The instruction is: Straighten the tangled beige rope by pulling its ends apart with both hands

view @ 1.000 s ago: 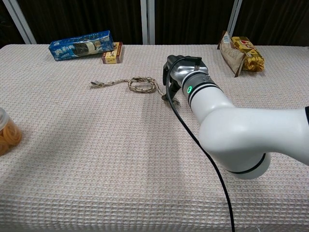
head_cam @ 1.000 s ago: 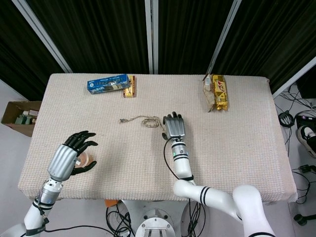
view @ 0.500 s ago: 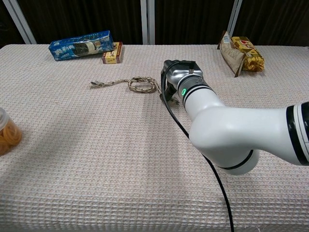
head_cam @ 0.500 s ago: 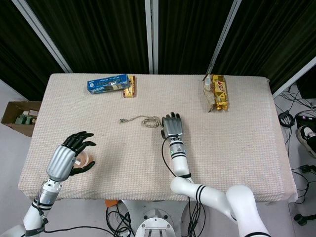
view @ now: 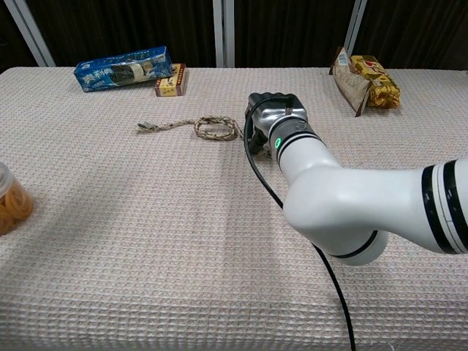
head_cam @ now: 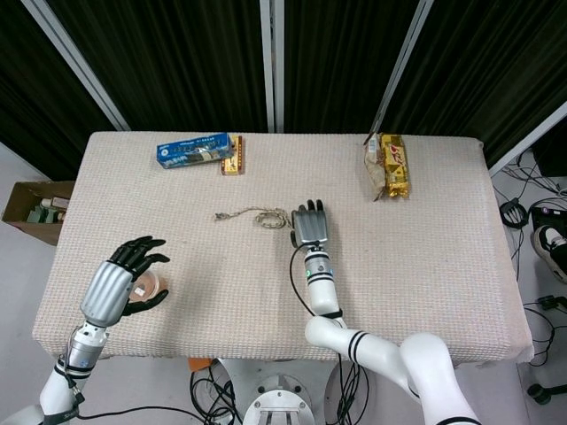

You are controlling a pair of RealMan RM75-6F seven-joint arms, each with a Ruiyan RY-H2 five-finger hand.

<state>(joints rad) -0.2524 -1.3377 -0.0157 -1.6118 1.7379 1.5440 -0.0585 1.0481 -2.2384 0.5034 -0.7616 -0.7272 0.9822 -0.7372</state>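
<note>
The beige rope (head_cam: 257, 215) lies mid-table, a straight tail to the left and a tangled coil (view: 214, 129) at its right. My right hand (head_cam: 311, 226) lies palm down just right of the coil with its fingers partly curled. The rope's right end meets the hand's left edge (view: 252, 124); no grip on it shows. My left hand (head_cam: 124, 279) hovers near the front left of the table, far from the rope, fingers spread and holding nothing. The chest view does not show it.
A small jar of orange snacks (head_cam: 156, 286) stands under my left hand, also near the front left. A blue biscuit pack (head_cam: 193, 150) and small box (head_cam: 233, 158) lie at the back left. Yellow snack bags (head_cam: 388, 166) lie back right.
My right hand has come down slightly beside the rope's coil. My left hand has barely moved.
</note>
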